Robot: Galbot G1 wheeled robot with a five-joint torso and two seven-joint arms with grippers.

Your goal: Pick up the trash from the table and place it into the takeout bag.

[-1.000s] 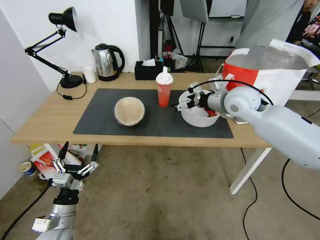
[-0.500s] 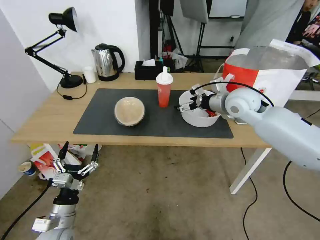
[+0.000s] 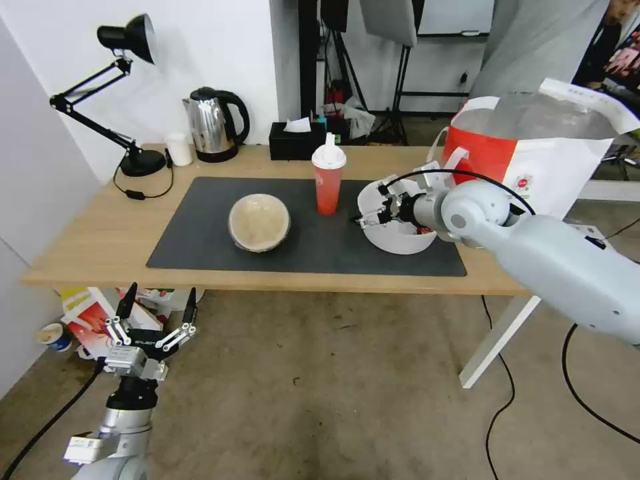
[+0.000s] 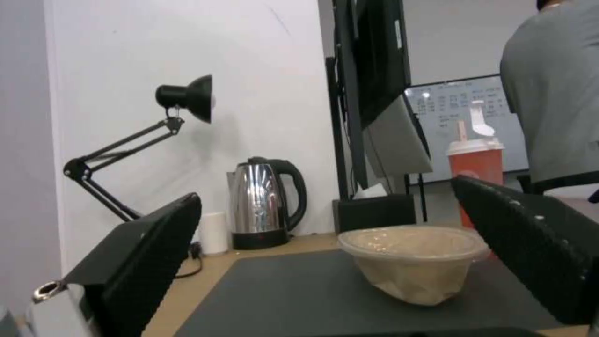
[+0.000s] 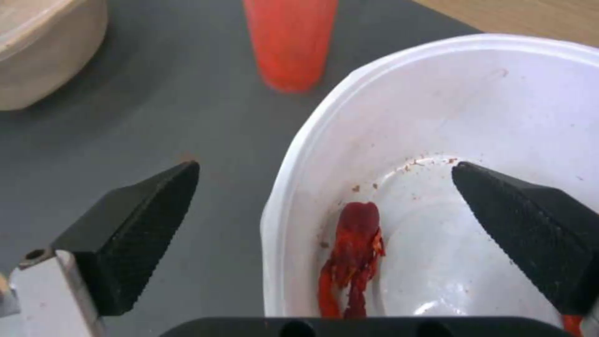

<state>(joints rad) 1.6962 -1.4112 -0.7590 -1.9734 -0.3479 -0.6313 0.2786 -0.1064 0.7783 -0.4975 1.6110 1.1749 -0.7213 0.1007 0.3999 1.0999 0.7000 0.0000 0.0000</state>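
— Starting from the left: where is the left gripper (image 3: 157,308)?

— Held in front of the table (image 3: 100,247), a little above the height of its top, jaws spread wide and empty. Past its fingertips in the left wrist view sit the beige lidded bowl (image 4: 413,262) on the dark mat (image 4: 299,295), the steel kettle (image 4: 265,206) farther back, and the red drink cup (image 4: 475,171) behind the bowl.

— And moving right along the tabletop?

— In the head view the beige lidded bowl (image 3: 259,222) lies on the mat (image 3: 200,227), well to the left of the right gripper (image 3: 370,217). The red drink cup (image 3: 329,175) stands upright just left of that gripper and a little beyond it.

— What has the right gripper got?

— Nothing. Its jaws are wide open, straddling the near-left rim of the white plastic bowl (image 3: 397,233). In the right wrist view one finger (image 5: 134,229) hangs over the mat outside the white plastic bowl (image 5: 474,117), the other finger (image 5: 530,234) over its inside, where red food scraps (image 5: 353,255) lie between them.

— And the takeout bag (image 3: 533,150)?

— Standing open behind and to the right of the gripper, just beyond the bowl.
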